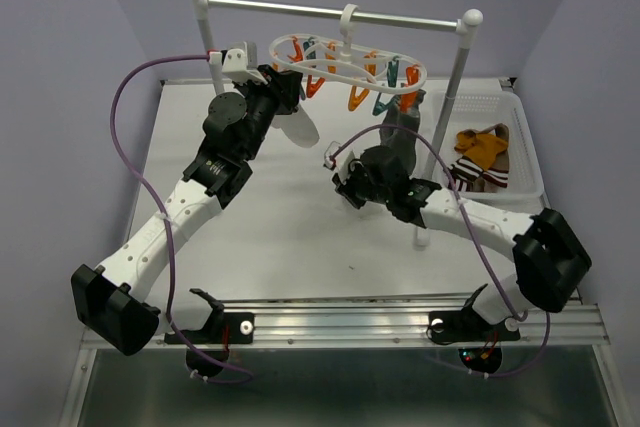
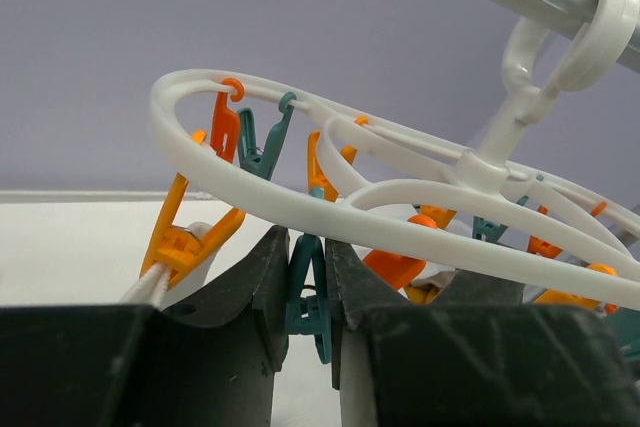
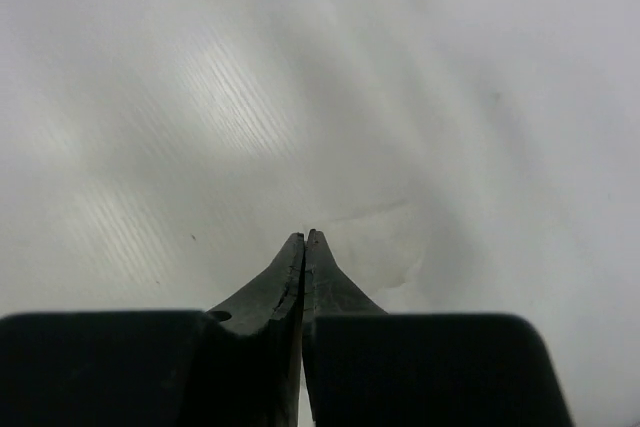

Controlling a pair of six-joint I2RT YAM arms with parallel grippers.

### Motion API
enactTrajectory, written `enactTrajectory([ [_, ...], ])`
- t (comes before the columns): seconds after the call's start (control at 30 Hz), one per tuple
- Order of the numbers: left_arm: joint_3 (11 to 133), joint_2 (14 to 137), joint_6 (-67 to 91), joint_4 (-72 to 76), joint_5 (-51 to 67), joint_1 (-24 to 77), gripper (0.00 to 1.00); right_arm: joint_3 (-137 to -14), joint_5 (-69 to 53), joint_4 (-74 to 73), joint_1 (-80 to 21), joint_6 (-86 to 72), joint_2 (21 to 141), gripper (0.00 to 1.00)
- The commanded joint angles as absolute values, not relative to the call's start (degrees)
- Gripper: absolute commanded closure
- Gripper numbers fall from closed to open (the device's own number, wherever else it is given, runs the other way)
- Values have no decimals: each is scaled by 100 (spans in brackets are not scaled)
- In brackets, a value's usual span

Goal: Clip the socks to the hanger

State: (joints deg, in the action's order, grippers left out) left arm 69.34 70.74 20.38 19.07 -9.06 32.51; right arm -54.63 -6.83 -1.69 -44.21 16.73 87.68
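rail stand [image 1: 270,7]: upright, table [image 1: 280,232] rear | basket [image 1: 528,147]: right of stand

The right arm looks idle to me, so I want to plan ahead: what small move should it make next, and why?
Probably open the right gripper and swing it toward the white sock hanging by the left gripper. Its jaws are shut with nothing visible between them, over the table, while the left gripper pinches a teal clip on the hanger, seemingly ready for a sock.

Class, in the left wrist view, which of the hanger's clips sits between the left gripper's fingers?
The teal clip under the hanger's near rim: the left gripper is closed on it. Every other clip, orange or teal, hangs outside the fingers.
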Motion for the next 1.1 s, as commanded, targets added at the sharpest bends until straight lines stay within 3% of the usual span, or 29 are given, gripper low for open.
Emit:
enactTrajectory([
  [0.0, 6934, 6970, 2136, 2391, -905, 3252, 100, -5379, -1669, 598, -4386, 1582, 8131, 99],
  [0.1, 6926, 6952, 2136, 2391, -914, 3243, 100, -5195, -1407, 449, -4386, 1520, 7867, 99],
  [0.23, 6908, 6961, 2144, 2382, -914, 3243, 100, -4808, -2170, 26, -4386, 1600, 7419, 99],
  [0.33, 6900, 6987, 2127, 2382, -931, 3243, 100, -4579, -2582, 1180, -4386, 714, 7014, 99],
  [0.77, 6970, 7005, 2355, 2276, -1011, 3243, 100, -7224, -3691, 1573, -4729, -200, 8666, 99],
  [0.93, 6900, 6952, 2373, 2276, -1037, 3243, 100, -6460, -3042, 2451, -4729, -1044, 8166, 99],
  [1.07, 6864, 6970, 2417, 2285, -1046, 3243, 100, -5112, -2585, 2549, -4729, -1327, 7622, 99],
])
